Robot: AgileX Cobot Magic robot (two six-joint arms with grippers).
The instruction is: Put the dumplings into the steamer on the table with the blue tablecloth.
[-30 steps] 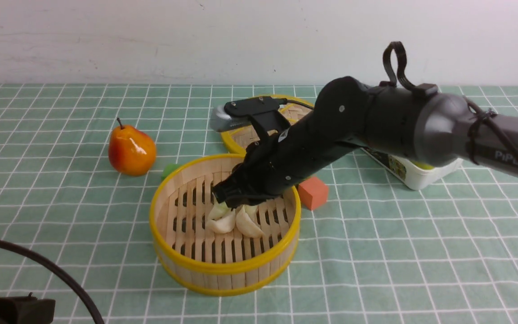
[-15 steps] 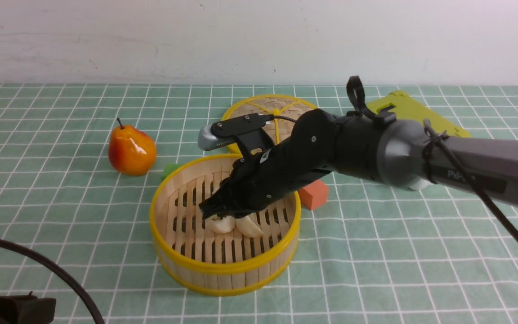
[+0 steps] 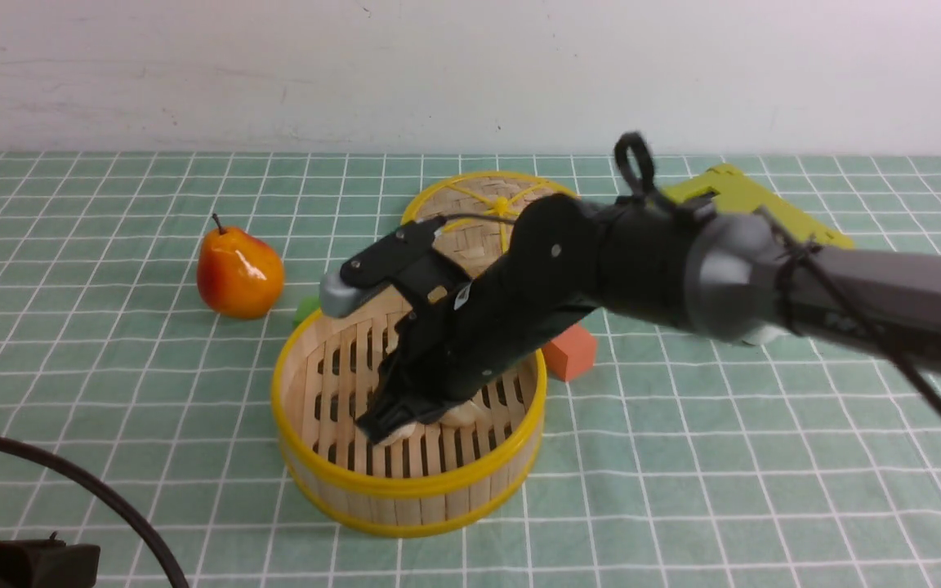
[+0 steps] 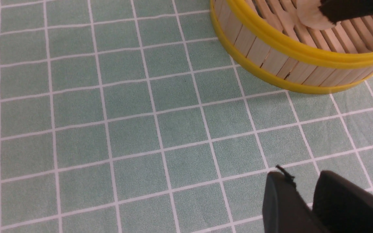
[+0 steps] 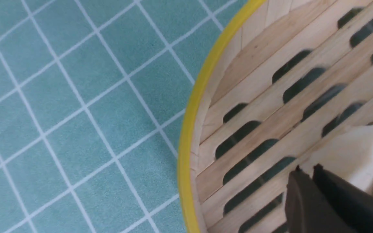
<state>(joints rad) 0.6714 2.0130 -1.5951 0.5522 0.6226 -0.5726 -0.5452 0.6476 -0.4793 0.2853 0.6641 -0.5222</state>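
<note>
The steamer (image 3: 409, 482) stands in the middle of the table with the blue tablecloth (image 3: 111, 392). My right gripper (image 3: 378, 427) reaches down inside it, shut and empty, tips low over the slats. An off-white dumpling (image 3: 461, 415) peeks out beside the arm; another shows partly at the gripper's tips. In the right wrist view the shut gripper (image 5: 307, 169) touches an off-white dumpling (image 5: 358, 152) inside the steamer's rim (image 5: 186, 145). My left gripper (image 4: 299, 181) is part open and empty over bare cloth, near the steamer (image 4: 270, 58).
A pear (image 3: 239, 273) lies left of the steamer, a small green block (image 3: 305, 309) behind it. The flat woven lid (image 3: 479, 208) lies behind, an orange cube (image 3: 570, 349) to the right, a yellow-green board (image 3: 744, 200) at the back right.
My right arm has swung lower and toward the steamer's near left side. Its shut tips have come down beside the dumplings, which it now mostly covers.
</note>
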